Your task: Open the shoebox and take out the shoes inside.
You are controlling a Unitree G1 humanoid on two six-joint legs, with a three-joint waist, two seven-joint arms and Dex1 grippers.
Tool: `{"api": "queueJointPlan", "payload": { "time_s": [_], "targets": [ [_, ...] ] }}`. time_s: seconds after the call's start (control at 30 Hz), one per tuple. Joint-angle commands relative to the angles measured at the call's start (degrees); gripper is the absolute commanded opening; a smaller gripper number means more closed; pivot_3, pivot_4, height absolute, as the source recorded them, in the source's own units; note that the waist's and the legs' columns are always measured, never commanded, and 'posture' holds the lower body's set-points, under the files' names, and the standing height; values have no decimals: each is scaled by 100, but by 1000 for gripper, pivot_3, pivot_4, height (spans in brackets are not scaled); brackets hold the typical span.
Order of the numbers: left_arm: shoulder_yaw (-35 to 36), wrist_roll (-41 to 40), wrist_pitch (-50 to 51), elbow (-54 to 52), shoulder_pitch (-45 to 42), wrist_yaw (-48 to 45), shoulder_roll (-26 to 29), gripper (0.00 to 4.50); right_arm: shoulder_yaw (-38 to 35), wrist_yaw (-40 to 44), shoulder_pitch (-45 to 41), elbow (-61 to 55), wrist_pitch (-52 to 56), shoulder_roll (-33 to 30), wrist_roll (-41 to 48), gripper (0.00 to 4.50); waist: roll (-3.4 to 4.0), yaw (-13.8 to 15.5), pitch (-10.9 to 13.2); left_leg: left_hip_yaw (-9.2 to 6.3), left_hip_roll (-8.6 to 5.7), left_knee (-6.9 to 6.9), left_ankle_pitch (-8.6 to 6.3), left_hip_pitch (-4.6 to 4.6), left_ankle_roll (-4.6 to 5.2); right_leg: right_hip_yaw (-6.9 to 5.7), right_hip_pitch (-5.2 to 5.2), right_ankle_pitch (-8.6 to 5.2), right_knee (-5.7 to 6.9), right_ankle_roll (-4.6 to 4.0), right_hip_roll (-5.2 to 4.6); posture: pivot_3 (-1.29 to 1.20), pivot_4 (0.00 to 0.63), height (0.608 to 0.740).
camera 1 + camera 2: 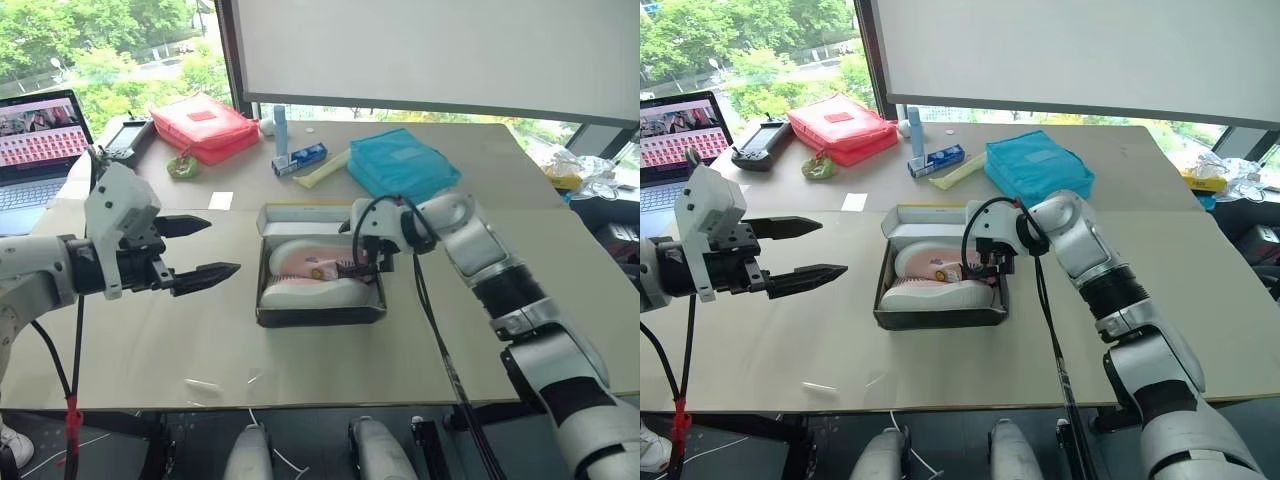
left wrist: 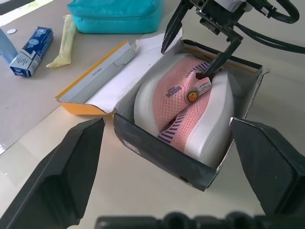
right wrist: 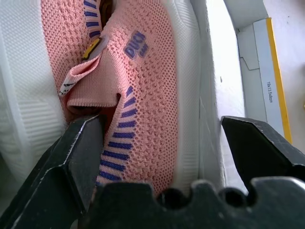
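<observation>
Two pink shoes (image 1: 318,270), open shoebox (image 1: 320,312)

This looks like an office or lab workroom. A wide pale table (image 1: 300,370) stands against a big window (image 1: 120,40) at 11 o'clock that looks out on green trees, with a white blind or board (image 1: 430,50) at 12 o'clock. An open laptop (image 1: 35,140) at 10 o'clock, a black handheld controller (image 1: 125,140) beside it and a loose cable (image 1: 60,380) hanging at the table's near left edge suit a place for testing robots.
</observation>
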Motion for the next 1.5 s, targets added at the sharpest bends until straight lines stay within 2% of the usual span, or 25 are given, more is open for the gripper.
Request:
{"api": "queueJointPlan", "payload": {
  "time_s": [0.03,0.07,0.17,0.43,0.53,0.73,0.97,1.2,1.3,1.5],
  "targets": [
    [68,39,-162,-35,-111,107,73,4500,66,-294,29,218,-296,347,-124,4460,0,-32,0,0,1,0,0,2,0,0,0,1,2,-1,1,0,150,729],
    [85,44,-177,-24,-105,120,84,4500,70,-361,70,257,-359,433,-138,4460,-1,-46,-1,0,1,-2,0,4,0,0,0,1,4,-2,1,0,150,729],
    [142,74,-216,-26,-33,155,113,4500,23,-557,134,347,-524,547,-203,3735,-1,-120,-1,-1,3,-3,0,12,0,0,2,2,11,-3,4,0,150,729],
    [175,39,-262,-187,151,327,18,4500,-434,-1059,423,-172,-607,652,-3,1041,-1,-153,-1,-1,2,-8,0,13,1,1,2,2,8,-3,3,0,150,729],
    [108,52,-311,-154,141,343,18,4500,-552,-1170,656,-590,-525,643,59,218,-1,-149,0,-1,2,-15,0,12,1,1,2,2,3,-3,3,0,150,729],
    [-212,217,-504,65,-24,295,45,4500,-652,-1376,981,-1055,-288,645,78,218,-1,-137,0,-1,1,-22,0,13,0,1,-2,2,4,-3,3,0,150,729],
    [-491,398,-690,303,-219,204,54,4500,-852,-1716,854,-1058,-195,730,152,218,-1,-129,0,-1,1,-20,0,12,0,1,0,2,2,-3,3,0,150,729],
    [-628,503,-775,277,-230,164,19,4500,-1470,-1943,705,-1180,503,919,793,218,-1,-125,0,-2,1,-23,1,5,1,1,-4,2,1,-3,3,0,150,729],
    [-664,488,-760,241,-267,187,-9,4500,-1803,-2152,779,-1101,1139,1098,1157,218,-1,-127,0,-2,1,-26,1,5,2,1,-4,2,-2,-3,4,0,150,729],
    [-769,517,-778,298,-372,172,-53,4500,-1072,-2238,1016,-984,465,774,343,218,-1,-102,0,-1,1,-27,1,3,2,1,-4,1,-7,-3,3,0,150,729]
  ]
}}
